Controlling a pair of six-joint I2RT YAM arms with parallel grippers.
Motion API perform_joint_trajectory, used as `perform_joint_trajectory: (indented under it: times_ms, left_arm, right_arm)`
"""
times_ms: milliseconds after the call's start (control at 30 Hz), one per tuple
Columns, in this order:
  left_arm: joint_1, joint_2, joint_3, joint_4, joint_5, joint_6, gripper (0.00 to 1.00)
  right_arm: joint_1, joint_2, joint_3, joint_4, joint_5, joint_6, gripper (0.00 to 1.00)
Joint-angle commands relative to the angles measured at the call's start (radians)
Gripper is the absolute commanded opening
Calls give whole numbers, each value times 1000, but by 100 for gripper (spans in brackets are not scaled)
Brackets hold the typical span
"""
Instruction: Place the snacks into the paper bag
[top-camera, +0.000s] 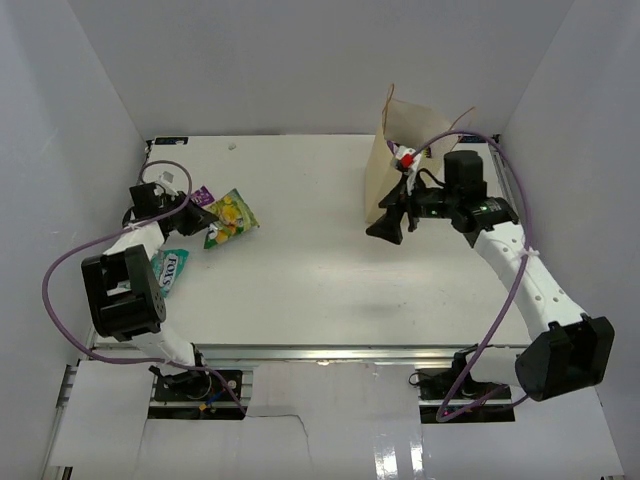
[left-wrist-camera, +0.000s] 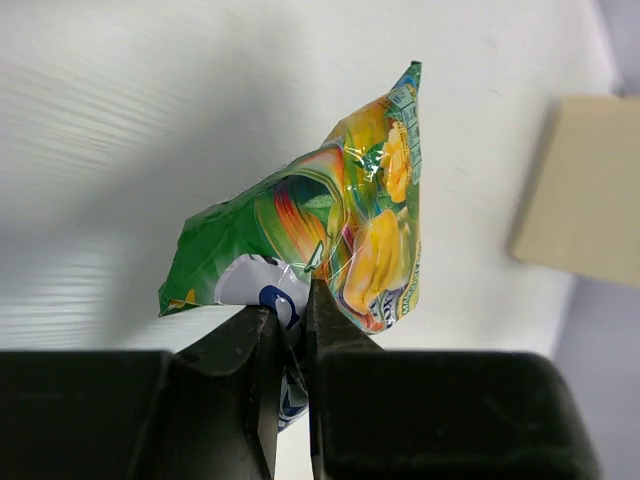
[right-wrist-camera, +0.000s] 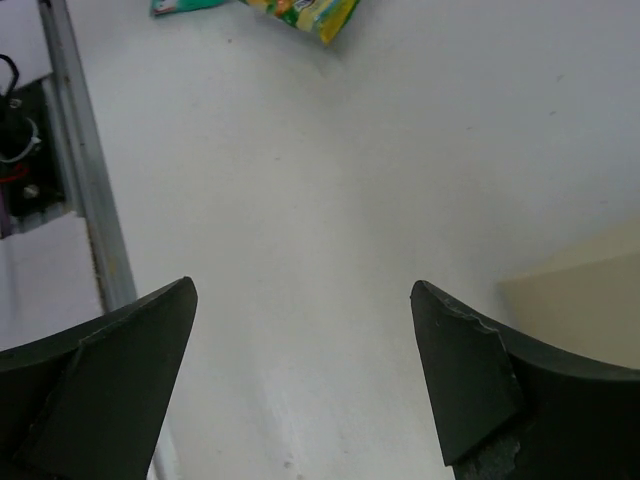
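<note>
While we read the scene from the near edge of the tabletop (top-camera: 320, 300), the first snack we meet is the teal-white packet (top-camera: 170, 270), which lies flat close to the left edge, beside the left arm. A little farther in, the left gripper (left-wrist-camera: 293, 315) is closed on one end of the green and yellow packet (left-wrist-camera: 350, 215). Its jaws stand almost together, with only the thin film between them, and the rest of the packet spreads out beyond the fingertips. The packet is already off the surface. Just behind this gripper, a small part of a purple packet (top-camera: 204, 194) shows. Toward the right side, at the middle depth, the right gripper (right-wrist-camera: 300, 360) hangs with its jaws wide apart and nothing between them, just beside the foot of the paper bag (top-camera: 382, 165). The bag stands upright near the far right corner with its mouth open upward. We judge the held packet to be very light, soft and puffy, with a glossy film that can slip. A pinch on the flat sealed end therefore seems the right place, because it spares the contents. We expect the packet to dangle and swing when carried. The bag looks light too and may tip if the packet catches its rim.
</note>
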Motion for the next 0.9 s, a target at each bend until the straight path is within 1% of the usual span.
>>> perform_joint_trajectory:
  times_ms: [0,33,67,100,133,167,233,333,400,467,567,633,667,700,733,800,833,867]
  left_arm:
    - [-80,-136,-77,222,303,-115,11]
    - [-137,-153,-94,245,316,-136,11]
    - [-164,-166,-110,289,328,-154,11]
    - [-195,-192,-125,317,336,-195,11]
    - [-258,-202,-148,328,339,-211,11]
    - [-281,-209,-153,333,334,-222,11]
    - [-385,-231,-165,357,325,-257,11]
    - [-460,-254,-182,414,318,-304,11]
    - [-488,-268,-193,439,307,-332,11]
    - [-514,-286,-205,458,302,-357,11]
    - [-536,-305,-220,491,307,-381,13]
    - [-547,-308,-229,512,324,-396,15]
    - [-550,-309,-231,531,330,-404,17]
    - [-553,-311,-237,541,337,-421,19]
    - [-557,-312,-239,549,337,-429,31]
    - [-557,-331,-236,557,334,-442,47]
    - [-556,-343,-231,555,313,-440,60]
    - [-553,-360,-225,551,299,-433,65]
  right_arm:
    - [126,41,-26,82,80,251,93]
    - [192,65,-29,116,120,311,95]
    - [220,82,-24,177,167,374,96]
    - [244,101,-21,205,256,511,98]
    - [284,143,-13,227,293,573,97]
    - [295,170,-4,240,326,627,94]
    - [317,243,48,247,366,734,92]
    - [330,311,100,273,370,789,91]
    - [338,332,117,273,392,792,91]
    - [341,345,117,273,416,799,91]
    - [341,346,83,294,375,821,95]
    - [341,332,50,323,317,829,83]
    - [341,328,42,358,288,832,64]
    - [341,322,40,372,239,827,52]
    - [341,311,49,383,214,816,32]
    - [338,296,74,389,147,763,17]
    - [331,277,88,389,128,743,8]
    - [324,267,117,383,110,724,8]
